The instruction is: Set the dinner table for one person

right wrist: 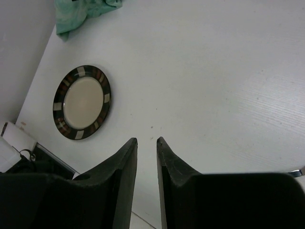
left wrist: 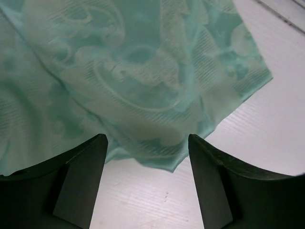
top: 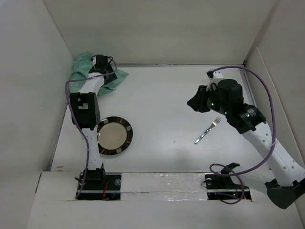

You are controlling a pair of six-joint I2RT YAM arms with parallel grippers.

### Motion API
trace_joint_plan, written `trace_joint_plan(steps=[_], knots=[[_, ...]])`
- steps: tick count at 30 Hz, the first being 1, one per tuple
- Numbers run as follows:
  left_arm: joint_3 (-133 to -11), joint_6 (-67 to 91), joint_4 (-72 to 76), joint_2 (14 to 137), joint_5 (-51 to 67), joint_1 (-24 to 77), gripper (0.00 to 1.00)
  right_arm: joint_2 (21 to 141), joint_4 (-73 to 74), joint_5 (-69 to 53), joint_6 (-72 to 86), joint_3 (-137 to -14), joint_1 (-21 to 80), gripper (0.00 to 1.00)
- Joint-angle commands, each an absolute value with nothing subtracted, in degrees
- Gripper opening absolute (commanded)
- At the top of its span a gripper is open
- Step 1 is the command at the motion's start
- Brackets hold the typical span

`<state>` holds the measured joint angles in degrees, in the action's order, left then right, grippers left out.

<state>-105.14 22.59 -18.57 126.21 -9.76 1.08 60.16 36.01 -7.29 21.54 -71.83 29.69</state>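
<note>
White walls (top: 157, 28) box in the table (top: 162, 95), a plain white top that fills the view and carries everything. By my reading the setting is barely begun. A green mat (top: 81, 67) lies crumpled in the far left corner, not spread. The plate (top: 114, 136) sits on the bare top near the left arm's base. The fork (top: 208, 130) lies right of centre, well apart from the plate. The left claw (left wrist: 147, 143) hangs just over the mat's near edge, jaws spread wide with nothing between them. The right claw (right wrist: 147, 143) hovers above the bare top near the fork, its jaws parted by only a narrow gap and pinching nothing. What seems left: flatten the mat in front, put the plate on it, and lay the fork beside the plate.
</note>
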Motion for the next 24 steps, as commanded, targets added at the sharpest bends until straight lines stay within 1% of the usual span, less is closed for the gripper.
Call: trace_joint_plan(steps=[1, 3, 5, 6, 9, 10, 11, 12, 13, 14, 16, 17, 22, 23, 24], knots=[[-108.98, 24.43, -16.87, 128.66, -6.42, 1.58, 0.66, 60.38, 34.98, -8.00, 22.59, -71.63, 30.32, 0.29], [-112.47, 24.78, -18.97, 132.51, -5.28, 1.58, 0.65, 60.99, 35.07, -7.30, 22.94, -71.98, 30.32, 0.29], [-113.73, 24.61, -21.00, 133.94, -4.49, 2.19, 0.59, 61.17, 35.07, -6.86, 22.94, -72.42, 30.32, 0.29], [-113.56, 24.09, -20.92, 134.21, -3.44, 2.81, 0.50, 61.43, 34.81, -6.16, 22.94, -72.68, 30.32, 0.30], [-112.33, 23.65, -19.52, 133.33, -1.25, 3.60, 0.28, 61.87, 33.67, -6.15, 22.94, -73.12, 30.32, 0.30], [-112.24, 23.64, -18.99, 132.37, -0.45, 4.47, 0.11, 62.22, 33.40, -6.33, 22.94, -73.21, 30.32, 0.30], [-112.24, 23.64, -18.90, 132.02, -0.35, 5.96, 0.05, 62.84, 32.96, -6.68, 23.03, -73.21, 30.32, 0.30], [-111.98, 23.29, -18.46, 131.49, 3.13, 6.93, 0.00, 63.02, 32.09, -7.11, 23.29, -73.13, 30.84, 0.30], [-111.54, 21.72, -17.41, 129.57, 4.82, 10.95, 0.00, 63.89, 31.12, -7.03, 23.99, -72.34, 30.85, 0.30], [-111.27, 21.71, -17.40, 129.55, 5.53, 10.99, 0.00, 63.90, 31.11, -7.03, 23.99, -72.33, 30.85, 0.30], [-110.75, 19.52, -16.88, 128.24, 6.68, 14.31, 0.00, 64.42, 29.80, -6.77, 24.52, -71.81, 30.85, 0.30], [-109.61, 16.99, -16.79, 127.01, 7.90, 17.89, 0.00, 64.86, 29.45, -6.07, 25.22, -71.20, 30.85, 0.30], [-106.26, 7.49, -18.18, 124.72, 7.30, 27.85, 0.00, 65.48, 27.86, -1.94, 28.03, -69.44, 30.85, 0.31], [-106.78, 5.64, -19.24, 124.98, 6.08, 29.17, 0.00, 65.48, 27.86, -0.37, 29.08, -69.17, 30.85, 0.34], [-106.79, 2.32, -20.90, 125.24, 5.19, 31.70, 0.04, 65.74, 27.86, 1.56, 29.70, -68.73, 30.85, 0.38]])
